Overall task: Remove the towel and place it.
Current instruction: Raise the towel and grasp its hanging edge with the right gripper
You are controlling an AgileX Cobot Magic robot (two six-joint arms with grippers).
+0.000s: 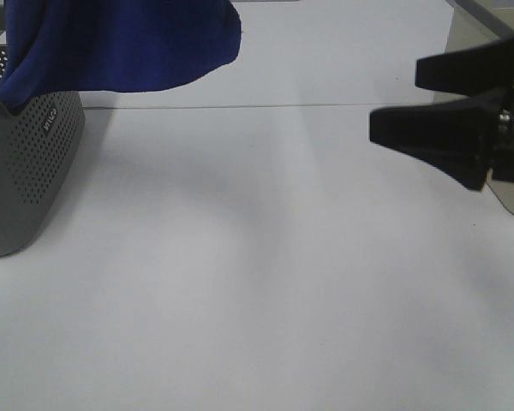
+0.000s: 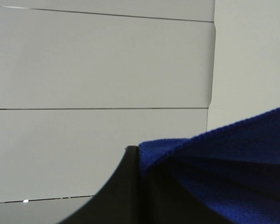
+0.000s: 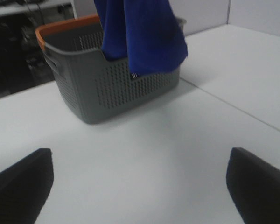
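The towel (image 1: 120,43), a royal-blue cloth, hangs from above at the top left, and its lower edge drapes over the grey basket (image 1: 26,171). In the left wrist view the towel (image 2: 233,172) is pinched against a black finger of my left gripper (image 2: 139,163), which is shut on it. The right wrist view shows the towel (image 3: 140,32) hanging over the perforated basket (image 3: 116,88). My right gripper (image 1: 396,101) stands open at the right, well apart from both, and nothing lies between its fingers (image 3: 23,182).
The basket has an orange rim (image 3: 65,25) at its far side. A seam (image 1: 240,106) runs across the white table. The table's far right corner (image 1: 488,21) and a dark area beyond the table (image 3: 14,56) mark its edges.
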